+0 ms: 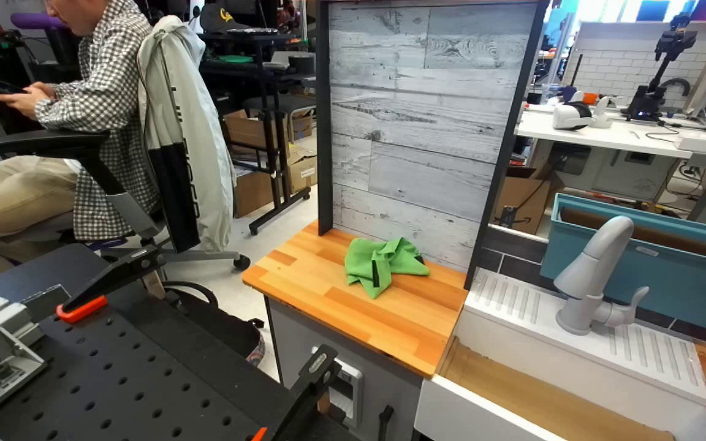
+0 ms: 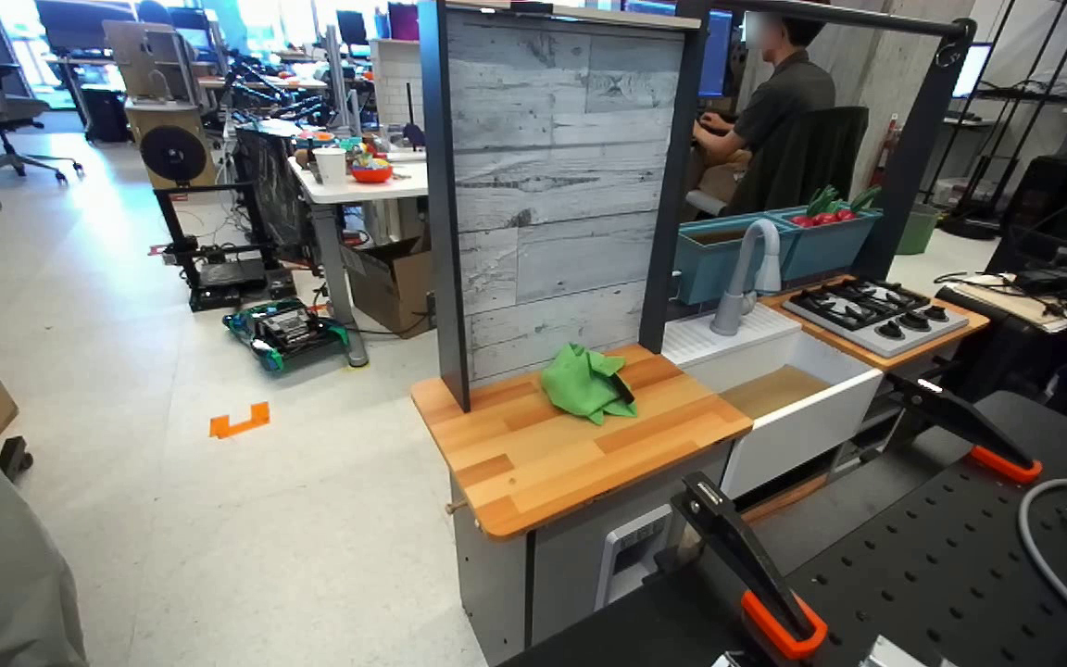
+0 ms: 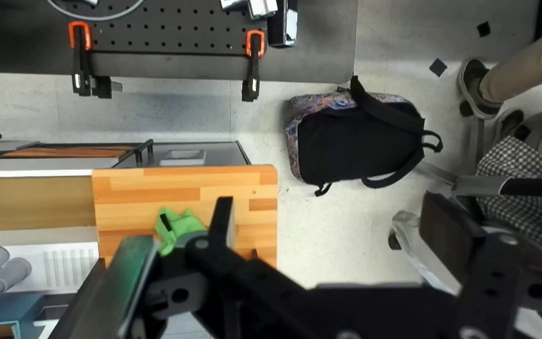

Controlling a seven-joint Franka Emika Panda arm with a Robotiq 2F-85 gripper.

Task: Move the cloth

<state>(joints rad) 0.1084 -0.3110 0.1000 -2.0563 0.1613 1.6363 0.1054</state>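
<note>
A crumpled green cloth with a black label lies on the wooden countertop; the cloth shows in both exterior views (image 1: pixel 383 263) (image 2: pixel 584 382) and in the wrist view (image 3: pixel 179 228), where a finger partly hides it. The wooden countertop (image 1: pixel 304 275) also shows in the wrist view (image 3: pixel 181 176). My gripper (image 3: pixel 331 207) shows only in the wrist view. Its two fingers are wide apart with nothing between them, and the floor shows in the gap. The gripper is high above the counter, and the cloth lies to the left of the gap in that view.
A grey wood-plank panel (image 1: pixel 420 122) stands upright behind the cloth. A white sink (image 2: pixel 802 408) with a grey faucet (image 1: pixel 598 275) adjoins the countertop. A stove top (image 2: pixel 876 315) lies beyond it. A black perforated table (image 1: pixel 144 380) with clamps is in front. A backpack (image 3: pixel 360 141) lies on the floor.
</note>
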